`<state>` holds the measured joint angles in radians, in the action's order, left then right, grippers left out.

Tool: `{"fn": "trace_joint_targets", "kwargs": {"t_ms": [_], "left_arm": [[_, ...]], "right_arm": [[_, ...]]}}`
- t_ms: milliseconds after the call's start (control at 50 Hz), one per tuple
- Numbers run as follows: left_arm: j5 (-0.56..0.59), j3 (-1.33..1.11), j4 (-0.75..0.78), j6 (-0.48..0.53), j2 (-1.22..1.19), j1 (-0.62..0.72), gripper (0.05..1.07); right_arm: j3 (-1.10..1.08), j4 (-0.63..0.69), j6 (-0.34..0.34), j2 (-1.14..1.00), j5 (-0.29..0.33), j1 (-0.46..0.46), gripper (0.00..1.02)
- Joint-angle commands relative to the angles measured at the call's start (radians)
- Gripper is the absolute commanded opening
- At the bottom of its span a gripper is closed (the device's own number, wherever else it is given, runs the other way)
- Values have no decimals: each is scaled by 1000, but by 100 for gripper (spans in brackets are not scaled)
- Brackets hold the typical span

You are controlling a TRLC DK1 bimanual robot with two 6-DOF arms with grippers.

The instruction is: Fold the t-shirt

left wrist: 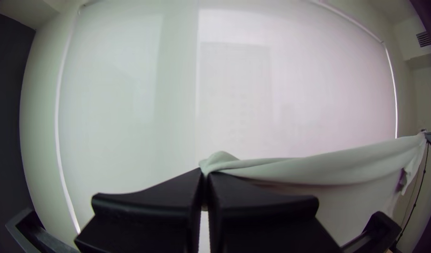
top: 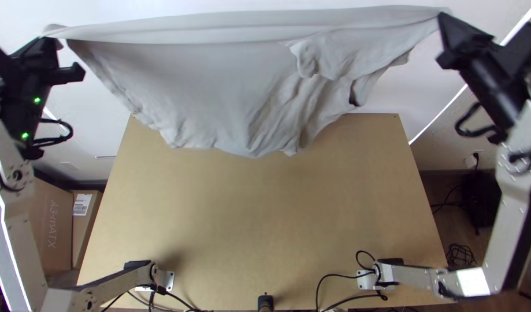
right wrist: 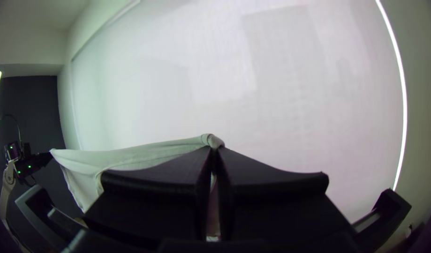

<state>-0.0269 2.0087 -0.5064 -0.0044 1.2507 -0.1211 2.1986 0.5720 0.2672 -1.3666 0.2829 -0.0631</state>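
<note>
Holding the grey t-shirt (top: 190, 75) taut above the far end of the table (top: 265, 219), left gripper (left wrist: 205, 172) and right gripper (right wrist: 214, 149) each pinch an upper end, apparently straightening it, so laying it flat should follow.

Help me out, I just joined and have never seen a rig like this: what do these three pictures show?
It is a pair of robot arms, left and right. One picture looks steeply down from a fixed camera; the others come from cameras on the arms' wrists. Their bases stand on a light wooden table. The grey T-shirt is held in the air: the left arm's fingers and the right arm's fingers pinch it, stretching its upper edge between them. The rest hangs loosely, creased, towards the table's far end.
</note>
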Motion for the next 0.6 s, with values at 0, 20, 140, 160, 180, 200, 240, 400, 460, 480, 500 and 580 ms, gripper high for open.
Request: {"fn": "trace_joint_targets", "kwargs": {"t_ms": [0, 20, 140, 160, 180, 200, 240, 400, 460, 480, 500, 580], "left_arm": [[-34, 24, 25, -28, -117, -31, 8], [-34, 22, 23, -28, -132, -32, 8], [-34, 16, 25, -28, -238, -34, 8], [-33, 10, 25, -29, -257, -32, 8], [-30, 2, 26, -29, -278, -32, 8], [-30, -7, 28, -29, -298, -32, 8], [-30, -28, 32, -32, -333, -31, 8], [-28, -143, 58, -60, -456, 14, 8], [-27, -185, 35, -88, -478, 23, 8], [-27, -205, 28, -92, -485, 29, 8], [-27, -225, 26, -97, -493, 35, 8], [-28, -323, -30, -108, -516, 52, 8]], "right_arm": [[-36, -40, 47, 176, -50, 5, 2], [-43, -40, 56, 199, -50, 5, 2], [-92, -35, 116, 343, -50, 3, 2], [-100, -32, 122, 363, -50, 3, 2], [-109, -31, 127, 388, -50, 5, 2], [-120, -29, 132, 411, -50, 5, 2], [-137, -23, 135, 445, -48, 5, 2], [-208, 20, 147, 532, -37, 5, 2], [-252, 22, 147, 549, -36, 5, 2], [-269, 22, 147, 554, -36, 5, 2], [-287, 22, 147, 558, -34, 5, 2], [-381, 22, 164, 571, -31, 3, 2]]}}
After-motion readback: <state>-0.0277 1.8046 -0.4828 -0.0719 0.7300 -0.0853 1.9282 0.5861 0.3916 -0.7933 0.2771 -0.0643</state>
